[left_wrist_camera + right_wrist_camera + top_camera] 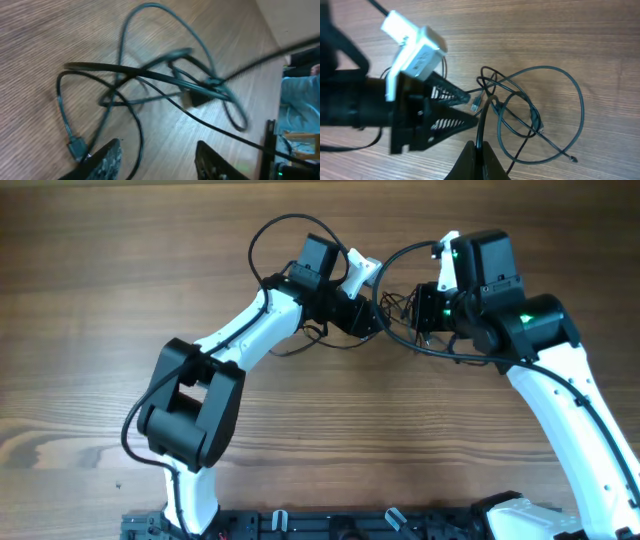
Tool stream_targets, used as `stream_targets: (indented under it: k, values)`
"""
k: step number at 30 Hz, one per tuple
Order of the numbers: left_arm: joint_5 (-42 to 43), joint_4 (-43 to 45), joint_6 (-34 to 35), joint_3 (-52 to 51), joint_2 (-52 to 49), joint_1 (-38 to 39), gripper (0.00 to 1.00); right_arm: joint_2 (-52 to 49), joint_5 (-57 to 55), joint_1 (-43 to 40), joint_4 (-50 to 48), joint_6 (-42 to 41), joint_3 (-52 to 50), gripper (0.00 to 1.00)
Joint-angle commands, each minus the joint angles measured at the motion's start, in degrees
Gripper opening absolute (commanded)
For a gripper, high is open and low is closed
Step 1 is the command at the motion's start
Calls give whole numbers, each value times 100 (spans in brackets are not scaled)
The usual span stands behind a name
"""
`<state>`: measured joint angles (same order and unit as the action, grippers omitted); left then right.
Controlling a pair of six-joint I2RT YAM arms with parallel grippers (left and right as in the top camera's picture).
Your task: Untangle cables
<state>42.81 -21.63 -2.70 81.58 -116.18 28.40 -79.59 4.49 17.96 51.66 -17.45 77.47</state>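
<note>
At the far middle of the wood-grain table, between the two arms, the cables lie as a loose knot of thin, dark, smooth wires. Their round loops cross one another, and small blocky plugs sit at the ends. The right gripper is pinched closed on one strand that hangs down from its tips. The left gripper has its ribbed black jaws apart, with strands crossing the gap and none visibly clamped.
</note>
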Motion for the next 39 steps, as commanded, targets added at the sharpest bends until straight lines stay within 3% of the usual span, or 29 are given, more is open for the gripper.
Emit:
stream_targets:
  k: [1,8,14,17,21,22,30,34,39]
  values:
    - [-514,144,15,2,-195,-7,45,289,203,-20,24,118,96,4]
    - [-669,1292,190,2,-197,-2,47,664,208,-20,201,240,96,4]
    - [-667,1495,190,2,-210,15,46,675,673,-20,76,229,96,4]
    - [-664,1480,210,2,-315,94,41,675,789,-20,26,234,96,4]
    - [-669,1427,208,2,-555,254,20,675,743,-20,26,227,96,4]
    - [-669,1364,208,2,-605,262,18,675,693,-20,24,225,96,4]
    - [-629,968,210,0,-645,251,26,675,-22,-26,120,74,96,4]
    - [-586,678,208,0,-645,262,45,675,-131,-31,107,76,96,4]
    - [-1032,457,212,2,-645,260,44,675,-151,-48,109,76,96,4]
